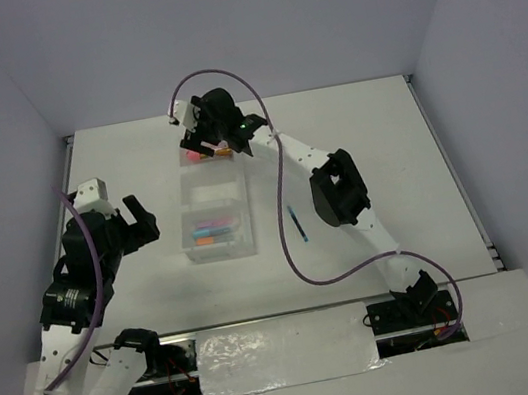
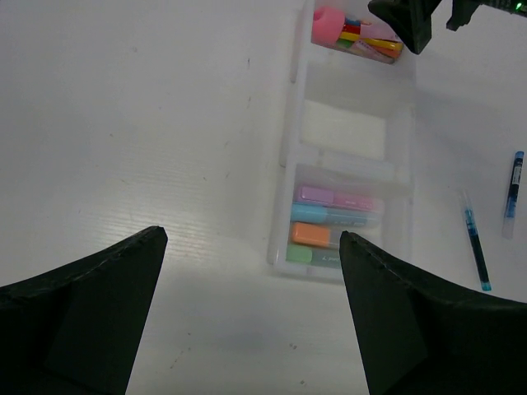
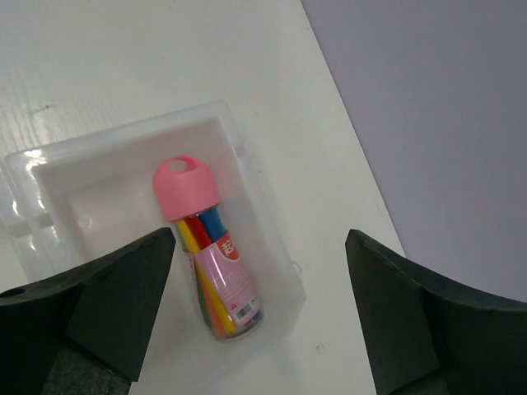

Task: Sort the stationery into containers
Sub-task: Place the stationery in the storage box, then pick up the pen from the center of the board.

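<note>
The translucent white tray (image 1: 215, 193) has three compartments in a row. Its near compartment holds pink, blue, orange and green highlighters (image 2: 333, 226). Its middle compartment is bare. Its far compartment holds a pink-capped clear tube of coloured pens (image 3: 210, 247), lying flat. My right gripper (image 3: 259, 237) is open and empty, above that far compartment (image 1: 208, 136). My left gripper (image 2: 251, 235) is open and empty, over bare table left of the tray's near end (image 1: 139, 223). Two thin blue pens (image 2: 476, 247) lie on the table right of the tray; one shows in the top view (image 1: 296, 225).
The tray's wall (image 2: 292, 164) runs along the middle of the white table. The table's far edge and a grey wall (image 3: 428, 123) are close to the tray's far end. The right arm's purple cable (image 1: 284, 225) loops over the table beside the pens.
</note>
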